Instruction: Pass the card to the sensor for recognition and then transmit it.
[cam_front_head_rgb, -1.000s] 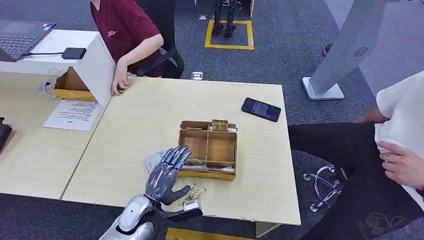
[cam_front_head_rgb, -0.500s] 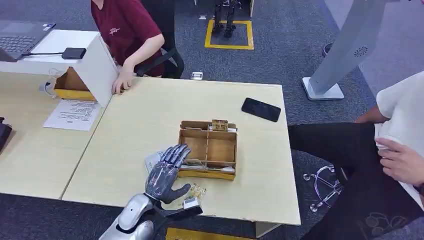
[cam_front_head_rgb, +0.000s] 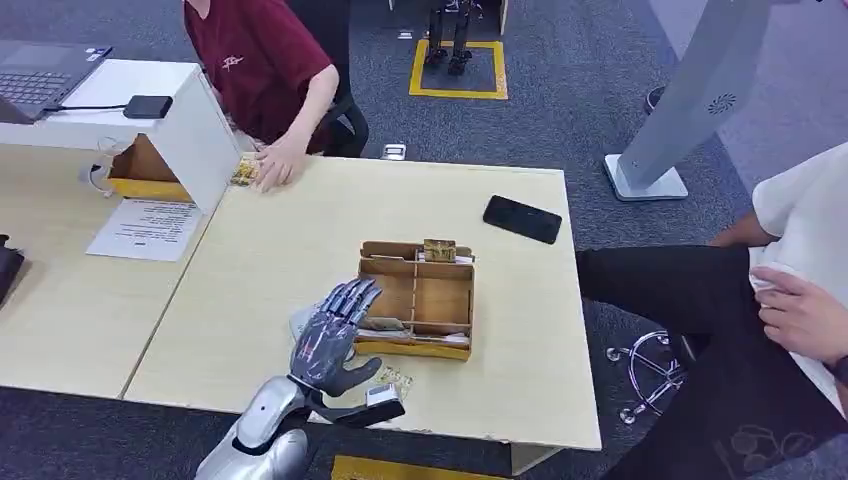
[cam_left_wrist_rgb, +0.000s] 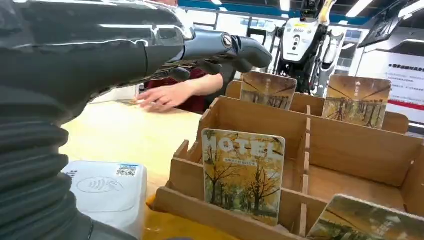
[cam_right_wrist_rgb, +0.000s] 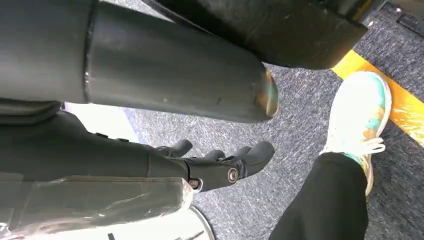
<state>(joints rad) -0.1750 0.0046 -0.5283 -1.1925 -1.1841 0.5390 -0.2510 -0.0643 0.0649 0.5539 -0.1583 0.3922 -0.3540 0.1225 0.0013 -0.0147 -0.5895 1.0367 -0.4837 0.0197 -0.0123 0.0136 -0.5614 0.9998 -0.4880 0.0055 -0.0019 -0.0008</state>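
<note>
Since a second ago the left hand (cam_front_head_rgb: 325, 345) has lifted slightly and edged toward the box, and the person's hand (cam_front_head_rgb: 283, 160) at the far edge has slid sideways along the desk (cam_front_head_rgb: 300, 230). The wooden box (cam_front_head_rgb: 418, 298) sits mid-desk, cards standing in its compartments; the nearest card (cam_left_wrist_rgb: 243, 175) leans upright against a divider. The white sensor (cam_left_wrist_rgb: 107, 192) lies just beside the box. The left fingers (cam_left_wrist_rgb: 235, 47) are spread, holding nothing. The right hand (cam_right_wrist_rgb: 220, 162) hangs over the floor, probably loosely open.

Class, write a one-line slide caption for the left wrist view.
Left hand hovers open above a wooden card box, a tree-printed card standing in its near compartment.
</note>
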